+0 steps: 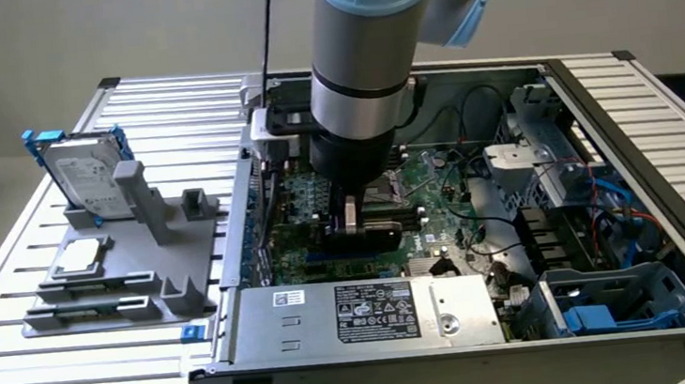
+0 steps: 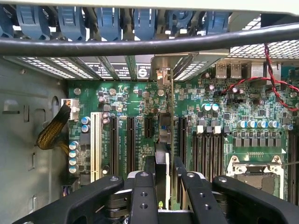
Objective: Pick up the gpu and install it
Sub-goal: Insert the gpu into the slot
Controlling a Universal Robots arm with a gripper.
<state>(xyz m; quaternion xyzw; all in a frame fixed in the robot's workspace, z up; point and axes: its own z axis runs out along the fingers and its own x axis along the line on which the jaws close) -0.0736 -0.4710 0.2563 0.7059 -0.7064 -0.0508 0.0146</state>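
The gpu (image 1: 369, 236) hangs inside the open computer case (image 1: 638, 126), its black shroud just above the green motherboard (image 1: 442, 182). My gripper (image 1: 358, 214) is shut on it from above. In the wrist view the gpu (image 2: 162, 133) stands edge-on between my gripper's (image 2: 164, 163) black fingers (image 2: 149, 168). Its thin green board runs up to the silver end bracket (image 2: 161, 77) at the case's rear wall. The card sits in line with the black expansion slots (image 2: 131, 140); whether its edge touches a slot is hidden.
A grey fixture (image 1: 136, 268) on the slatted table holds a silver hard drive with blue rails (image 1: 83, 174) and a square CPU chip (image 1: 82, 257). A power supply (image 1: 367, 312), a CPU socket (image 2: 254, 170), red-black wires (image 2: 271, 88) and a thick black cable (image 2: 140, 45) crowd the case.
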